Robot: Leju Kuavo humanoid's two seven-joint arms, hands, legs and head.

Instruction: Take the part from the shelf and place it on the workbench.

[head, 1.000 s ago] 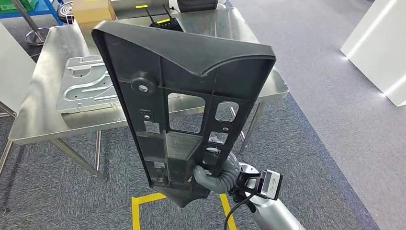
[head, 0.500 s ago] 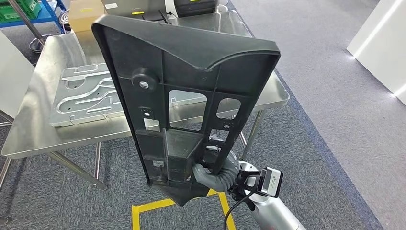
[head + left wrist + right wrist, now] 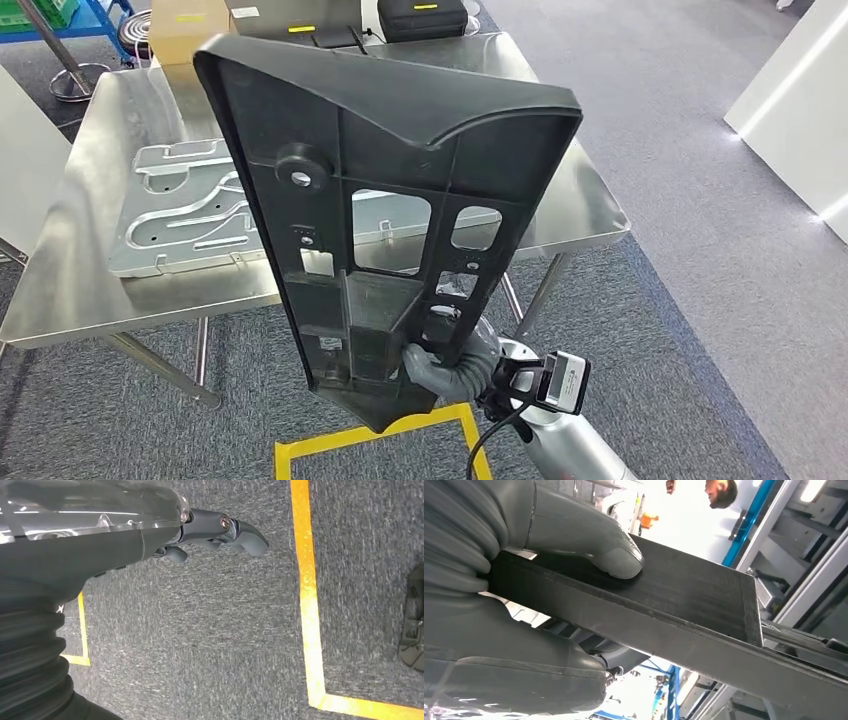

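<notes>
The right arm [image 3: 570, 445] rises from the lower edge of the head view, silver, with the wrist camera [image 3: 562, 382] mounted just behind the ribbed grey cuff; the right hand [image 3: 447, 362] is clamped on the lower end of the part [image 3: 385, 180], a large black moulded plastic panel with ribs, cut-outs and a round boss; the panel is held upright and tilted, its broad end uppermost, in front of the bench [image 3: 90, 270] and above the carpet, not resting on anything; in the right wrist view the thick grey thumb [image 3: 589, 542] presses flat on one face of a black edge of the part [image 3: 684, 610], with the rest of the hand wrapped beneath it.

The left hand [image 3: 215, 532] hangs over grey carpet [image 3: 200, 645] marked with yellow tape lines [image 3: 307, 595]; its fingers are loosely curled and apart, holding nothing.

On the steel bench lies a pressed metal plate [image 3: 185, 210], flat, well apart from the held part; at the far edge stand a cardboard box [image 3: 188, 28] with a yellow label and a black case [image 3: 420, 17] with a yellow label; the writing on both labels is too small to read; no brand or marking can be read on the part; a person [image 3: 719, 492] appears in the background of the right wrist view.
</notes>
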